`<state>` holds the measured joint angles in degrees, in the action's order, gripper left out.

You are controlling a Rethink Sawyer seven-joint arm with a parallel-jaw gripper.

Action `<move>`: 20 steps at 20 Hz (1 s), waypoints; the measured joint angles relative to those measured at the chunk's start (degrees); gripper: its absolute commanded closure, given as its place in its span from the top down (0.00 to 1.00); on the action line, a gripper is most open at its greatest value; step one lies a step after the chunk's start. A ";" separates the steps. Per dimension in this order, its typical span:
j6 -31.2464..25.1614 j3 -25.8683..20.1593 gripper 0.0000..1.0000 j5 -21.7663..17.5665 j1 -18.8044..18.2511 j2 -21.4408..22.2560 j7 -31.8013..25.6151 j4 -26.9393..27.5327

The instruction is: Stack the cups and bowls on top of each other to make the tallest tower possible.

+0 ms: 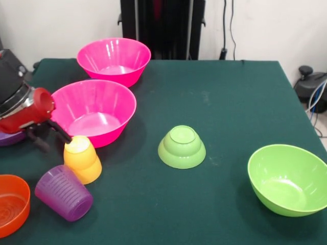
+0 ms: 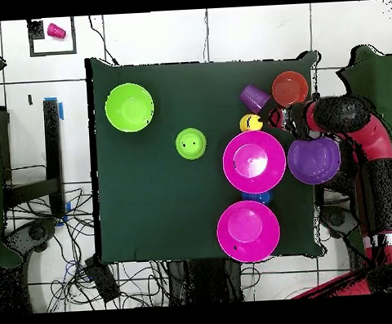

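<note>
My gripper (image 1: 53, 140) comes in low from the left on the red and black arm, and it also shows in the overhead view (image 2: 273, 115). It is open and empty; one finger tip is at the top of the upside-down yellow-orange cup (image 1: 82, 158), which also shows in the overhead view (image 2: 250, 122). The ridged purple cup (image 1: 64, 193) lies tilted in front of it. Two hot pink bowls (image 1: 113, 60) (image 1: 95, 110) stand behind. The small green bowl (image 1: 182, 147) sits upside down at mid-table. The lime green bowl (image 1: 288, 178) is at the right. The orange bowl (image 1: 10, 205) and purple bowl (image 2: 314, 159) are at the left. The small blue bowl (image 2: 257, 197) peeks out between the pink bowls. The red cup is hidden.
The arm (image 2: 370, 143) reaches along the table's edge beside the purple bowl. A white card with a small pink cup (image 2: 55, 30) lies off the table on the floor. Cables trail round the table.
</note>
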<state>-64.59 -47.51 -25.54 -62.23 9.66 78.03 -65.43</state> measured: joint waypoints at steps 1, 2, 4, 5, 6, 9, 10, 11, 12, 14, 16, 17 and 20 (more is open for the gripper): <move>1.92 0.05 1.00 0.01 -1.02 -0.05 0.00 -2.26; 3.36 0.10 1.00 0.00 -1.65 -0.11 0.00 -3.57; 6.51 0.12 1.00 0.16 -2.77 -0.08 0.00 -5.85; 7.82 0.05 1.00 0.26 -3.21 0.01 0.00 -6.67; 8.94 -0.01 1.00 0.27 -3.52 0.17 0.00 -7.39; 10.72 0.02 1.00 0.20 -3.81 0.58 0.00 -8.58; 11.51 0.12 1.00 0.07 -3.77 0.89 0.00 -8.92; 11.79 0.14 1.00 -0.13 -3.74 1.05 0.00 -9.01; 11.99 0.15 1.00 -0.28 -3.70 1.17 0.00 -9.07; 12.51 0.17 1.00 -0.80 -3.58 1.54 0.00 -9.25; 13.18 0.18 1.00 -1.73 -3.34 2.17 0.00 -9.57; 13.48 0.19 1.00 -2.09 -3.26 2.43 0.00 -9.75; 14.77 0.07 1.00 -3.08 -3.21 2.81 0.00 -9.92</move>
<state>-49.82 -47.44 -28.62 -65.44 12.46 78.03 -75.35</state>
